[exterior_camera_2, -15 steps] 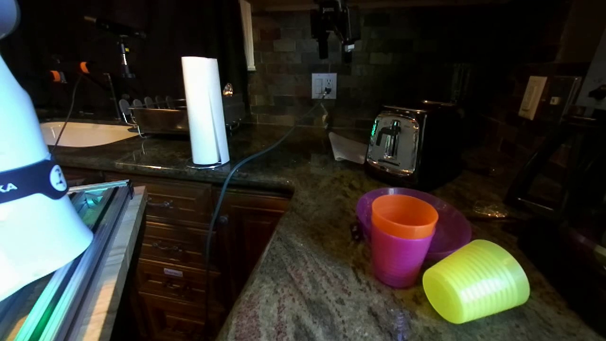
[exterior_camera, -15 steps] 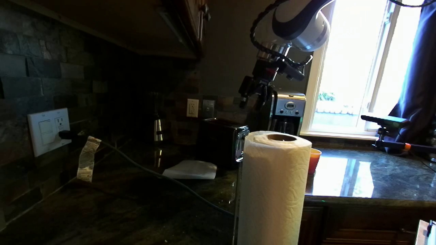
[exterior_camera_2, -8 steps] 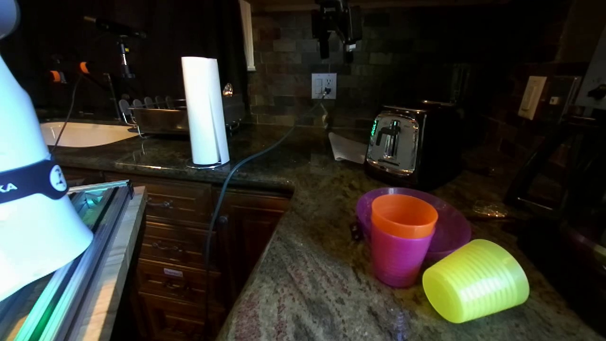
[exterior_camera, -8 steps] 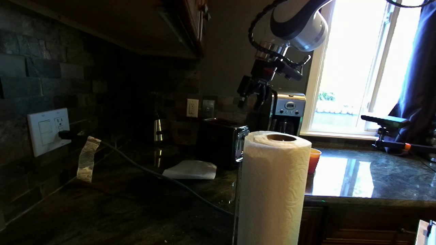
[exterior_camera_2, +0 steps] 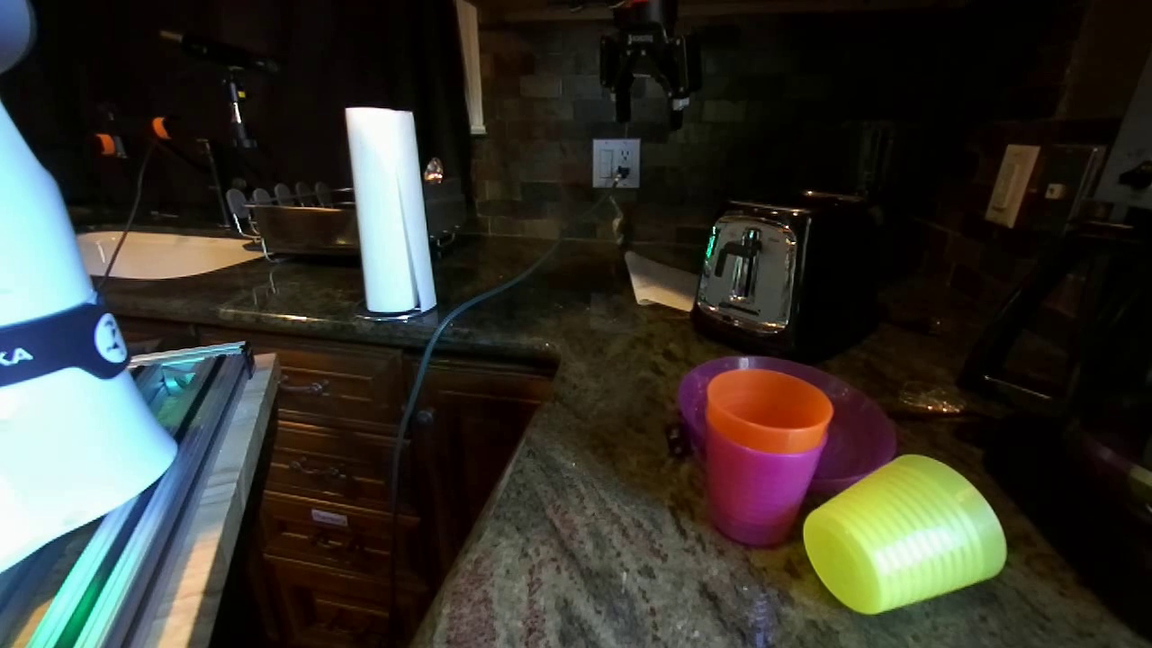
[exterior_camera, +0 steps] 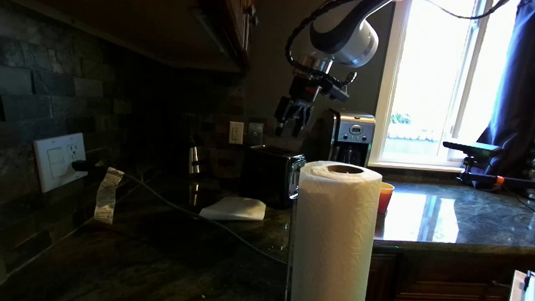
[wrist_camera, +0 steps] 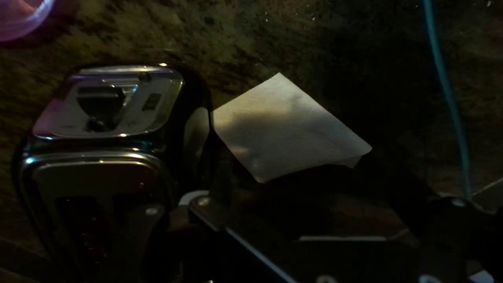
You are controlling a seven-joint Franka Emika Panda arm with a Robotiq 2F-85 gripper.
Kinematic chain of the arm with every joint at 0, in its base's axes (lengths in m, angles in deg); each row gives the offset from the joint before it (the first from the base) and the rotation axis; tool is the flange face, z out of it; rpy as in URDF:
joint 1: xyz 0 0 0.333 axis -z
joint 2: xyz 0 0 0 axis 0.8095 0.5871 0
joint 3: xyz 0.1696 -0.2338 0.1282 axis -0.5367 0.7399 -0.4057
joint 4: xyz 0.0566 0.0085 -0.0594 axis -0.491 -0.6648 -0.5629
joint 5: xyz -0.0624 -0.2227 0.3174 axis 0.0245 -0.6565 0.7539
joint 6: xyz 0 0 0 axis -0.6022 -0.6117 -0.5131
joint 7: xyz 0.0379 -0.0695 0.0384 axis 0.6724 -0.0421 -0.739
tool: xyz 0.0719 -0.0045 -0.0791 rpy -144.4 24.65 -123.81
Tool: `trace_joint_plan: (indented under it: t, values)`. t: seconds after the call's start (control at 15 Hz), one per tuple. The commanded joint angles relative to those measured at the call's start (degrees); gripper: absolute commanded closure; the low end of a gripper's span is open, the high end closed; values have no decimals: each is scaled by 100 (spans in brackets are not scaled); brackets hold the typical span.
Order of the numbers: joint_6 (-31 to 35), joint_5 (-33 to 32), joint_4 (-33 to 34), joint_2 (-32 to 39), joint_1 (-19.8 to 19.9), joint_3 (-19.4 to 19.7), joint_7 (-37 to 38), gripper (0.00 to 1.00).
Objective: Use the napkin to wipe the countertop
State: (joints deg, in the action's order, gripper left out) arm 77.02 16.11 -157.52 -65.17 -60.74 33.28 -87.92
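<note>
The napkin is a white folded sheet (exterior_camera: pixel 236 209) lying on the dark stone countertop (exterior_camera_2: pixel 576 540). In the other exterior view it shows (exterior_camera_2: pixel 661 281) beside the toaster, partly hidden behind it. In the wrist view the whole napkin (wrist_camera: pixel 287 129) lies just right of the toaster, with one edge slightly lifted. My gripper (exterior_camera: pixel 287 131) is in the air above the toaster's height, pointing down, apart from the napkin. It also hangs high in front of the tiled wall (exterior_camera_2: pixel 650 119). Its fingers are spread, with nothing between them.
A chrome and black toaster (exterior_camera_2: pixel 747 270) stands against the napkin's side. A paper towel roll (exterior_camera: pixel 336 234) stands upright. A cable (exterior_camera_2: pixel 504 283) crosses the counter. A pink cup with an orange one (exterior_camera_2: pixel 765 468), a purple bowl (exterior_camera_2: pixel 864 441) and a yellow cup (exterior_camera_2: pixel 904 535) are nearer. An upper cabinet (exterior_camera: pixel 225 33) overhangs.
My gripper has moved left and slightly down in an exterior view, and slightly right and lower in the other. It stays open. The napkin has not moved.
</note>
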Motion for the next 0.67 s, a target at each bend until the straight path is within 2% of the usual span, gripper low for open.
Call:
trace_joint_plan:
  t: [0.0,0.27,0.6]
  values:
    - [-58,-91,915,1001,-75,-212,-446,0]
    - [-244,-468,1647,1928,-182,-443,-669,0]
    - [-389,-1625,2306,2865,-463,-366,-724,0]
